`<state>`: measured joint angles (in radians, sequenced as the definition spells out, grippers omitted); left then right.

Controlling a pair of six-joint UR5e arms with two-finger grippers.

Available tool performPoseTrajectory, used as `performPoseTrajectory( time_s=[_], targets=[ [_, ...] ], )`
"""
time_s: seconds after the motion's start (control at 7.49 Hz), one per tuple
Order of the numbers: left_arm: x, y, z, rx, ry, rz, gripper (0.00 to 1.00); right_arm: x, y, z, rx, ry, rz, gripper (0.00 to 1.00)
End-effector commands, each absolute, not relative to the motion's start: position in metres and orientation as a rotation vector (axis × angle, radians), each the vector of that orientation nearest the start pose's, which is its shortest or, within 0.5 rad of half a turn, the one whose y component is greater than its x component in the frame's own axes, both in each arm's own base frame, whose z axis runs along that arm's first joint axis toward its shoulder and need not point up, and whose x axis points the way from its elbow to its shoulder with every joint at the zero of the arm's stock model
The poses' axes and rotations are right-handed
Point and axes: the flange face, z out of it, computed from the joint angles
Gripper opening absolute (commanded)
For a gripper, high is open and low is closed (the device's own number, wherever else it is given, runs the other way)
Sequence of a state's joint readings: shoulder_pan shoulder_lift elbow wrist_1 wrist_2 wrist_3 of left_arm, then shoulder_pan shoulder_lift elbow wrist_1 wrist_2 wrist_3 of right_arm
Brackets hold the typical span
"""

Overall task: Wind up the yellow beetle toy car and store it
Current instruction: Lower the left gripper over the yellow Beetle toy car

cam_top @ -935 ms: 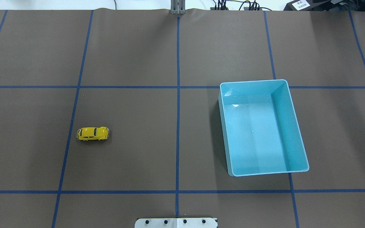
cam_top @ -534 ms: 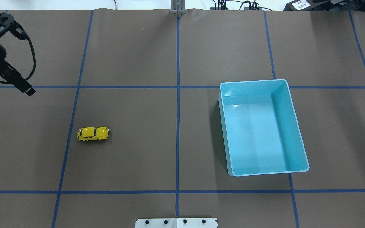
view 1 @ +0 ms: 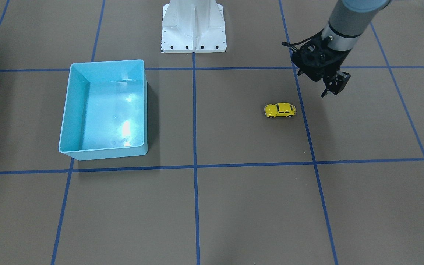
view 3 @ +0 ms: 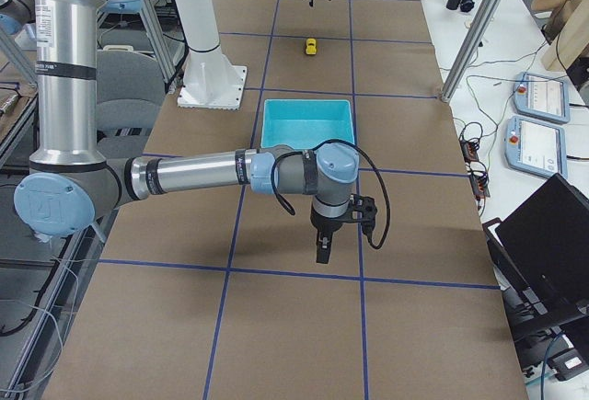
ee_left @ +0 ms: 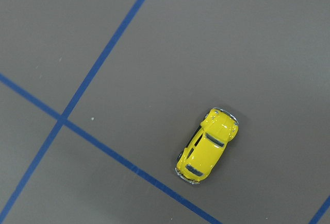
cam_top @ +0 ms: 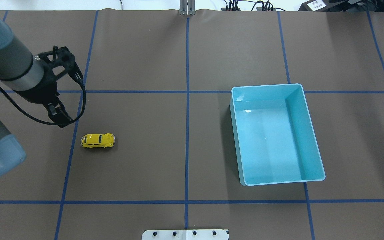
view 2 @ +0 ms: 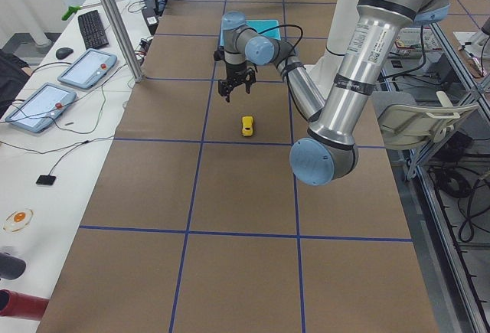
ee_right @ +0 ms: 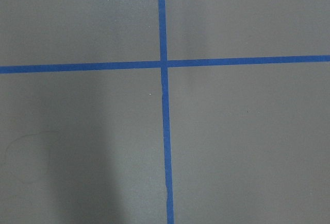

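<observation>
The yellow beetle toy car point(cam_top: 98, 141) stands on its wheels on the brown mat, left of the centre line; it also shows in the front view point(view 1: 280, 110) and the left wrist view point(ee_left: 208, 145). My left gripper point(cam_top: 62, 119) hovers above the mat, up and to the left of the car and apart from it. It is open and empty, as in the front view point(view 1: 331, 92). The light-blue bin point(cam_top: 267, 85) stands empty on the right half. My right gripper point(view 3: 320, 255) shows only in the exterior right view, beyond the bin's right; it is open.
Blue tape lines divide the mat into squares. The robot's white base plate point(view 1: 193, 33) sits at the robot's edge of the table. The right wrist view shows only a tape crossing point(ee_right: 163, 63). Tablets and cables lie on side tables.
My left arm has come in from the left edge and moved right and down toward the car. The car and the bin have not moved.
</observation>
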<state>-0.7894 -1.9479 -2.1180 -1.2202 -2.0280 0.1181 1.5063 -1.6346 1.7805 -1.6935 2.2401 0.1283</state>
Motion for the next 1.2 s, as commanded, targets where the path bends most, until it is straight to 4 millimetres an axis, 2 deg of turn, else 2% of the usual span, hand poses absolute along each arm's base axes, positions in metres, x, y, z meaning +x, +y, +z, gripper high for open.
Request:
performPoseTrajectory(
  time_s=[0.0,0.27,0.67,0.8,0.94,1.07],
  targets=[
    [0.328,-0.418,0.268,0.407,0.567,1.155,1.0,0.042,-0.466,0.612,-0.054,-0.667,0.058,1.0],
    [0.337,-0.414,0.264,0.363,0.553,1.183,1.0,0.042,-0.467,0.613,-0.058,-0.665,0.061,1.0],
    [0.373,-0.397,0.265,0.386,0.505,1.249,1.0,0.041,-0.467,0.617,-0.066,-0.666,0.063,1.0],
    [0.394,-0.379,0.266,0.386,0.489,1.297,1.0,0.041,-0.467,0.617,-0.066,-0.666,0.063,1.0],
    [0.401,-0.374,0.267,0.386,0.487,1.319,1.0,0.041,-0.469,0.615,-0.063,-0.666,0.062,1.0],
    [0.408,-0.381,0.268,0.431,0.444,1.473,1.0,0.041,-0.469,0.618,-0.068,-0.666,0.064,1.0]
  ],
)
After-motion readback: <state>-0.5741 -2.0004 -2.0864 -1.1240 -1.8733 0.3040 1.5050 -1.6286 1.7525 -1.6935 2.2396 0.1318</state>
